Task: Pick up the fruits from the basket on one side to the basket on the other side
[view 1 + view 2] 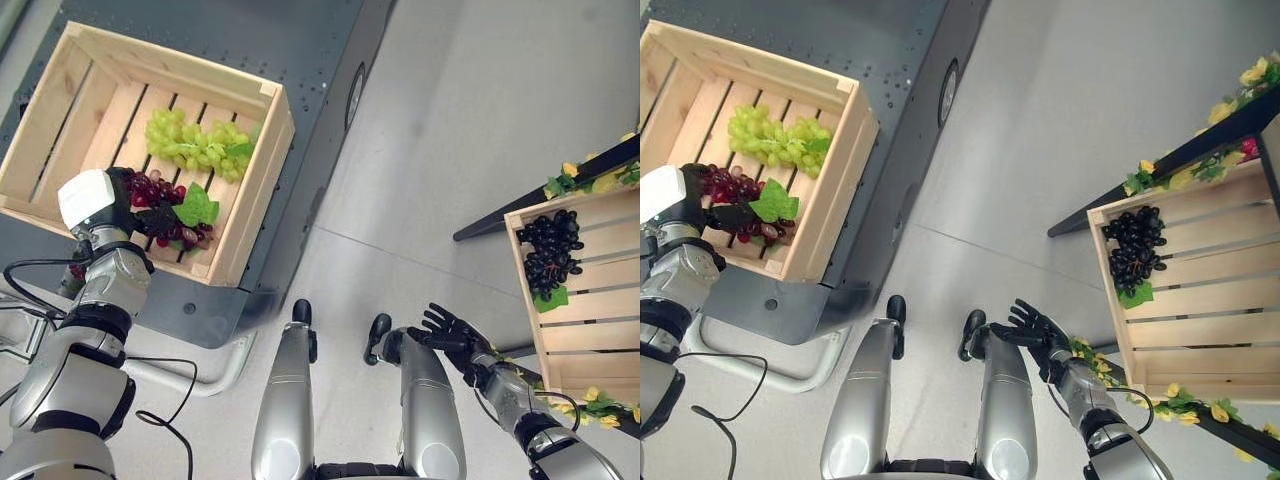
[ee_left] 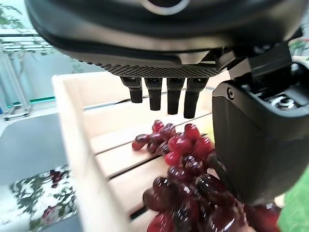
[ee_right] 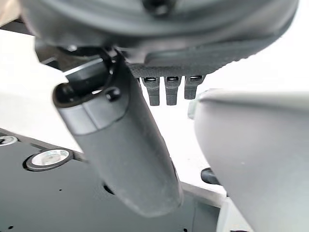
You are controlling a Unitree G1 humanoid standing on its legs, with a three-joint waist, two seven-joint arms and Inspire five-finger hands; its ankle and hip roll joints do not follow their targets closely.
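Red grapes (image 1: pixel 165 215): we see the bunch lying on the slatted floor of the left crate, in its near corner on the robot's side, with a green leaf (image 1: pixel 197 207) on top towards the crate's right wall.
Left hand (image 1: pixel 118 196): it is over the red grapes inside the left crate. In the left wrist view we note the fingers (image 2: pixel 161 94) hanging down above the bunch and the thumb (image 2: pixel 256 145) against the berries at one side. The fingers are spread above the fruit with the thumb touching it; we do not see them closed round the bunch.
Green grapes (image 1: pixel 195 147): lying in the same crate, further from the robot than the red bunch, near the crate's right wall, apart from the hand.
Left crate (image 1: pixel 255 180): pale wooden crate with slatted floor, resting on a dark grey tabletop (image 1: pixel 300 60) to the robot's left.
Black grapes (image 1: pixel 548 252): a dark bunch with a green leaf at its near end, lying in the right crate, close to its left wall.
Right crate (image 1: pixel 590 330): pale wood, slatted, on a dark stand trimmed with yellow flowers and green leaves (image 1: pixel 585 180).
Right hand (image 1: pixel 450 332): low, over the grey floor (image 1: pixel 450 150), just left of the right crate; fingers spread wide, holding nothing.
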